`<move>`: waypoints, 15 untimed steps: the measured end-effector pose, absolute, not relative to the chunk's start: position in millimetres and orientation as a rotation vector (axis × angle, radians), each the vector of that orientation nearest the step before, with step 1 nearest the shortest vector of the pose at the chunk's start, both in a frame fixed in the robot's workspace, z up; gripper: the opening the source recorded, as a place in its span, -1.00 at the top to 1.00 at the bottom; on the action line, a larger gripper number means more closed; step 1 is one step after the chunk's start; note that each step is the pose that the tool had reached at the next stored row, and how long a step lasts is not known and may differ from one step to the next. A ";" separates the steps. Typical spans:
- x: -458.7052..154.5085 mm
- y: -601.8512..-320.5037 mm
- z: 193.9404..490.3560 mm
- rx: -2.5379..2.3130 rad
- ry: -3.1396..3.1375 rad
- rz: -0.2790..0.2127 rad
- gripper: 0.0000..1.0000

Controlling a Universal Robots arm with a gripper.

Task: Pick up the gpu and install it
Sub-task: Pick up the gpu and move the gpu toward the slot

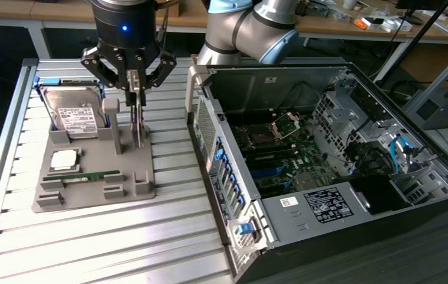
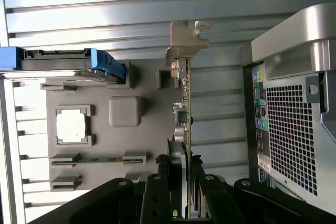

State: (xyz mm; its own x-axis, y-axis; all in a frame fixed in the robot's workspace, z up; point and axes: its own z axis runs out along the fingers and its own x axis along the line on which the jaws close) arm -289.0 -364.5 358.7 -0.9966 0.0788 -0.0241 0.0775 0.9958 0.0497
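**Observer:** Where's the gpu point(image 1: 138, 121) right now?

**Operator:** It's standing on edge at the grey holder point(image 1: 90, 192) on the slatted surface point(image 1: 90, 248). That puts it just beside the hard drive point(image 1: 72, 112) and outside the open case point(image 1: 303, 148). My gripper point(image 1: 134, 89) is directly over it, with the jaws pinching the board's upper edge from both faces.

**Observer:** How would you handle the lift?

**Operator:** I judge it wants a straight vertical pull with the card kept upright, so the lower edge doesn't bind in the holder's slot. The pinch sits away from the metal bracket point(image 2: 185, 38), so that end may droop. I'd go slowly and watch for tilt.

**Observer:** Anything you can't make out?

**Operator:** I can't tell from the exterior view whether the bottom edge is clear of the slot. The wrist view gives me the card edge-on, so its faces and edge connector are hidden, and my own jaws cover the part they grip. Inside the case, I can't pick out which slot would take it.
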 end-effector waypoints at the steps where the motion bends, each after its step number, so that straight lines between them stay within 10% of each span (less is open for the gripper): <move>1: -289.0 -364.5 359.1 0.122 3.112 0.076 0.47; 15: -289.0 -364.5 369.3 0.122 3.112 0.076 0.47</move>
